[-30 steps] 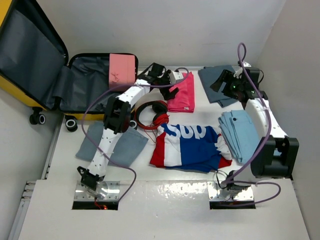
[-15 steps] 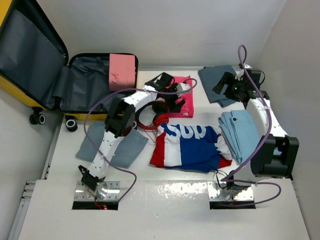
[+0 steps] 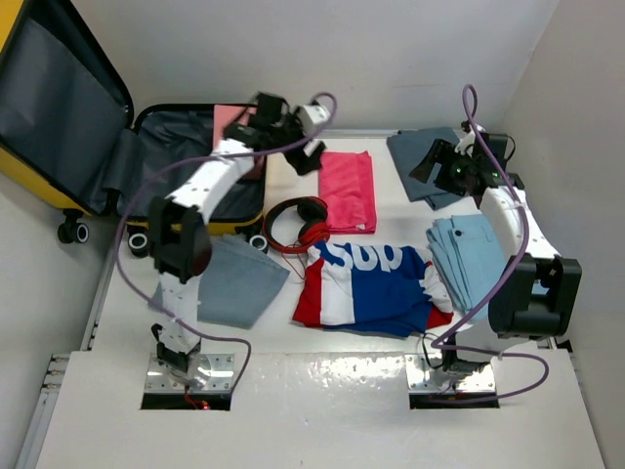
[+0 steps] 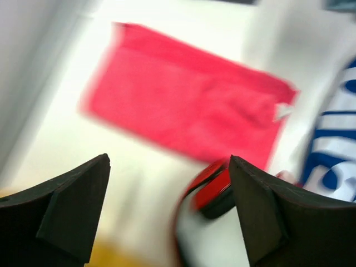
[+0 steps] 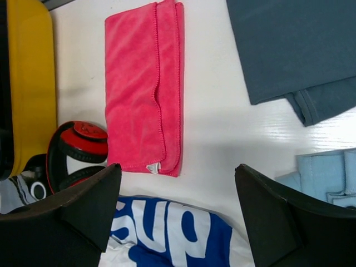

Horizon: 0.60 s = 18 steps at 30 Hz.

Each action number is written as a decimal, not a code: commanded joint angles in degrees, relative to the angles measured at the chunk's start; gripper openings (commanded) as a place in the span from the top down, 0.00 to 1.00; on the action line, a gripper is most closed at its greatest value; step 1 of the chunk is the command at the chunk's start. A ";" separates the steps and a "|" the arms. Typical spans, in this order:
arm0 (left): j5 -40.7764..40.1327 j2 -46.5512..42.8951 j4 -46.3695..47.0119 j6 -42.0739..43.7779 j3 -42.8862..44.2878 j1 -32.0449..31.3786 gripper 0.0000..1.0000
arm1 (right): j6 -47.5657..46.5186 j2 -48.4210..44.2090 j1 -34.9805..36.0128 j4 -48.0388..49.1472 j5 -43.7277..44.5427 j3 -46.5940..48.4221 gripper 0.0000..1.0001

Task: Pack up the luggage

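**Both pincers open and empty, luggage lying open at the far left**

From the overhead view I see the luggage (image 3: 68, 107) at the far left corner of the tabletop (image 3: 400, 210). It lies open, its yellow lid propped up against the wall and its dark grey lining exposed. A small pink case (image 3: 229, 119) sits in the lower half, partly hidden by my left arm.

My left pincer (image 3: 309, 154) hangs above the strip of tabletop between the luggage's right edge and the folded pink towel (image 3: 350, 191). Its wrist view is blurred, but the two fingers (image 4: 72, 206) stand wide apart with nothing between them. The towel and part of the red headphones (image 4: 214, 186) show below.

My right pincer (image 3: 426, 162) is over the dark blue-grey folded garment (image 3: 408, 145) at the far right. Its jaws are also spread wide and hold nothing. Through its camera I see the towel lying flat, the headphones beside the luggage's yellow shell, and a corner of the light blue folded clothing (image 5: 328, 172).

A red, white and blue shirt (image 3: 376, 283) lies in the middle, touching the headphones. A grey cloth (image 3: 234, 283) lies to the left, near my left arm.
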 commanded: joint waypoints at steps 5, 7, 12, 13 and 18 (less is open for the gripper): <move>-7.09 -5.84 -14.70 13.46 -6.41 4.40 0.17 | 1.18 1.11 0.37 4.57 -2.62 0.51 0.18; -6.49 -4.34 -18.12 15.39 -6.42 4.41 0.18 | 1.35 1.47 0.46 4.40 -2.53 0.68 0.18; -5.86 0.93 -21.74 17.51 -3.27 4.41 0.18 | 0.39 1.90 0.20 3.43 -2.62 1.30 0.18; -5.86 3.11 -21.74 17.51 -2.74 4.41 0.18 | 0.30 1.99 0.11 3.08 -2.62 1.56 0.18; -13.32 9.63 -19.37 12.86 1.31 2.40 0.18 | 0.39 2.26 -0.24 2.47 -2.53 2.09 0.18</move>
